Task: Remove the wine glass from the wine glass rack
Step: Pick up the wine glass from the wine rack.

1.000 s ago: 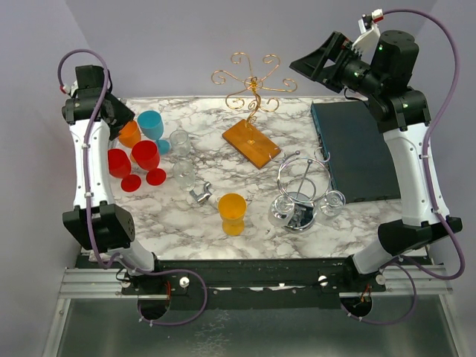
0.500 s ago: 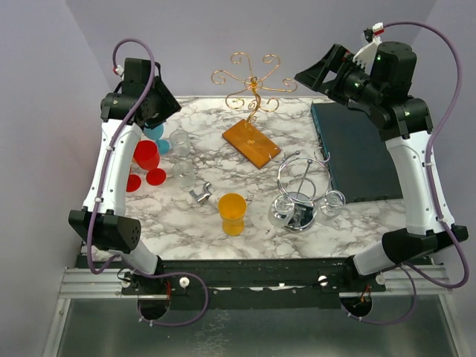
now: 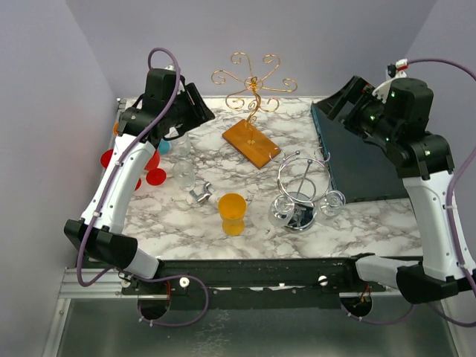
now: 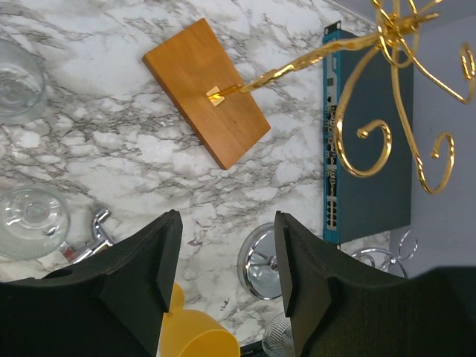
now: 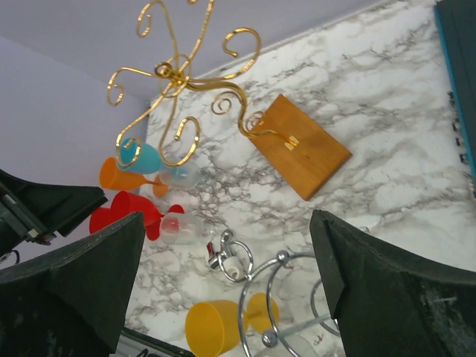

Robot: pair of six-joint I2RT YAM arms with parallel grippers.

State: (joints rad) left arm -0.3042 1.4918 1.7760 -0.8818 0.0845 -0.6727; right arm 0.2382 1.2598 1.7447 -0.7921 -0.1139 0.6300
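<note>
From above, the wine glass rack [image 3: 300, 178], a chrome hoop on a round foot, is picked out toward the front of the bench [image 3: 375, 223]. One clear wine glass [image 3: 282, 212] is at its near-left side and a second glass [image 3: 332, 201] at its right; whether they hang or merely lean cannot be told. The left claw [image 3: 201, 113] is held high over the back-left, and the right claw [image 3: 331, 108] high by the dark box [image 3: 361, 160], both well apart from the rack. In the left wrist view the fingers are seen parted with nothing between them; the gold wire stand [image 4: 207, 89] is framed ahead, and the glass is caught low in the frame. In the right wrist view the jaws are spread wide and empty, with the rack's hoop low between them beside the yellow cup [image 5: 214, 326]. The approach is judged to be the step in hand. It would be done well if one claw were lowered squarely to the stem, closed gently, and the glass eased out along the wire before being drawn away, the neighbouring glass and cup being left untouched.
</note>
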